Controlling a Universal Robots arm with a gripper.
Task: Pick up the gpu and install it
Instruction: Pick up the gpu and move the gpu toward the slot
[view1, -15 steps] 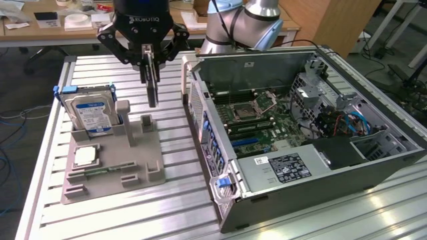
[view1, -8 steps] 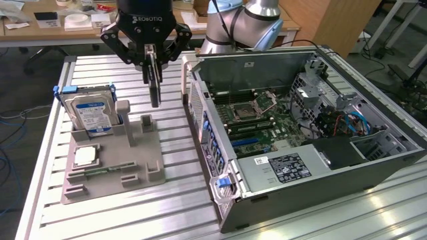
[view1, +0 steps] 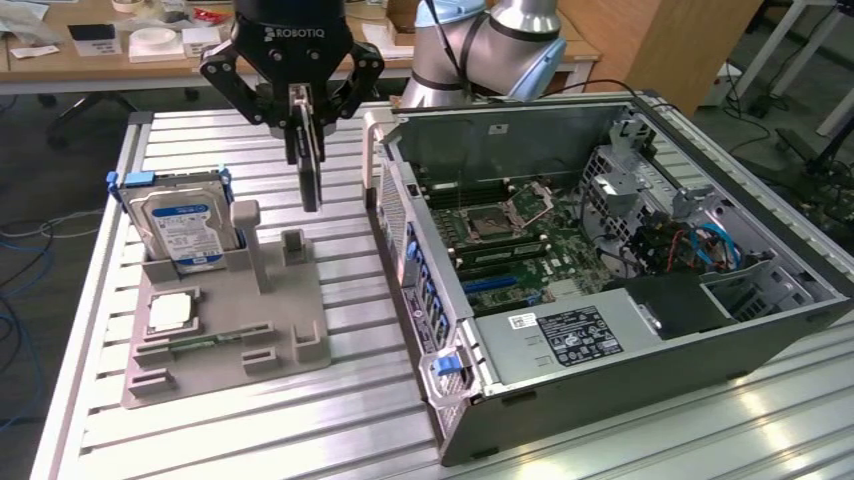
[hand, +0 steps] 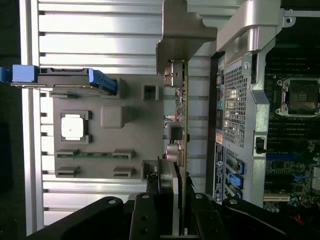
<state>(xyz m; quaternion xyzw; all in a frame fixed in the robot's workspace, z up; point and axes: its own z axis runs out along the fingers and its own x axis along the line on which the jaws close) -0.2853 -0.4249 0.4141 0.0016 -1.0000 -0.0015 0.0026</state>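
Grip check first: black Robotiq gripper (view1: 303, 105) clamped tight on the top edge of the thin flat green-and-dark expansion card, aka the gpu (view1: 310, 165). Hanging straight down, edge-on, in mid-air, touching nothing underneath. Sits between the silver blue-labelled hard drive (view1: 187, 225) on the exterior view's left and the open grey tower PC case (view1: 667, 380) on the exterior view's right. Held upright like that presumably for a square, edge-first fit into a slot rather than a crooked one.

Right below and a bit nearer: flat grey moulded parts holder (view1: 227, 300) with upright posts, probably there for keeping each part standing at a known spot, easy to pinch from above. Also parked on that holder, near left: small square silver CPU chip (view1: 174, 312).

From the wrist view: silver metal end bracket (hand: 180, 35) at one end of the card, well free of the grip, so nothing blocking it.

Case lying on its side on the ribbed aluminium table (view1: 347, 430), green motherboard (view1: 534, 255) facing up, guessing for plain top-down access. Not seated in anything yet, just dangling beside the case.
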